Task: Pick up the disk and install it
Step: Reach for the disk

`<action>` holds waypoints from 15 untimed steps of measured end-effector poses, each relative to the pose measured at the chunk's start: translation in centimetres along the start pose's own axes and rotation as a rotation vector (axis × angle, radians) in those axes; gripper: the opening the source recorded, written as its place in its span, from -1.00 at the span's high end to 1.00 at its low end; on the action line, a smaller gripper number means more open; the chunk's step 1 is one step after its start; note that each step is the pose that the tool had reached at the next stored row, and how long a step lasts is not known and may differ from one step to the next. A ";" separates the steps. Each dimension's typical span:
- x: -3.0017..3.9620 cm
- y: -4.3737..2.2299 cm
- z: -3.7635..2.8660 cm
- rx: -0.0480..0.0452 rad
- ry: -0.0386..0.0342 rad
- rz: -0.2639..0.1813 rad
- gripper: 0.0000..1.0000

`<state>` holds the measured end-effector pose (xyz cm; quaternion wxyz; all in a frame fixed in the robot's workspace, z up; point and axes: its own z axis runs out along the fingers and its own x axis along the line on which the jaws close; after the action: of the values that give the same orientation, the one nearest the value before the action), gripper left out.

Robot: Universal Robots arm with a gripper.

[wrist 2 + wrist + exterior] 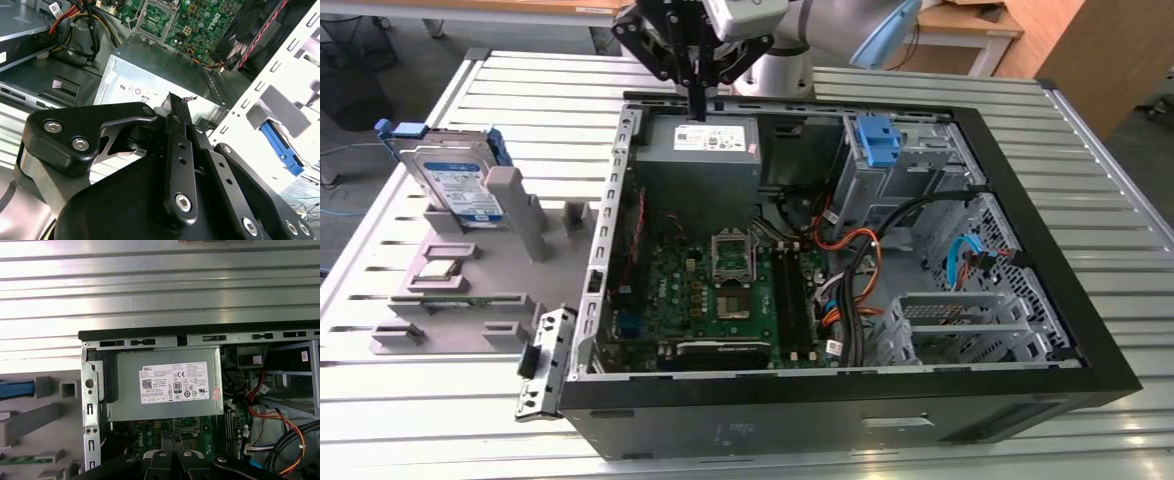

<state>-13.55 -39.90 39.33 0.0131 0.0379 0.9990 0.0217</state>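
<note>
Gripper [699, 108] hanging just above grey power supply [700, 140], at back edge of PC case [1067, 330] with side panel off. Fingers pressed together, nothing between them.

Disk [454, 185] not picked up yet: standing upright in grey fixture [467, 300] on slatted table [520, 90], outside case on exterior view's left, well apart from gripper.

Blue bracket [878, 140] sits in drive cage, on exterior view's right of power supply.
</note>
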 end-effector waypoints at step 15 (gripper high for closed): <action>1.09 -0.08 0.02 0.0000 -0.0005 0.000 0.80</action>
<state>-14.64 -39.89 39.28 0.0133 0.0379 0.9990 0.0217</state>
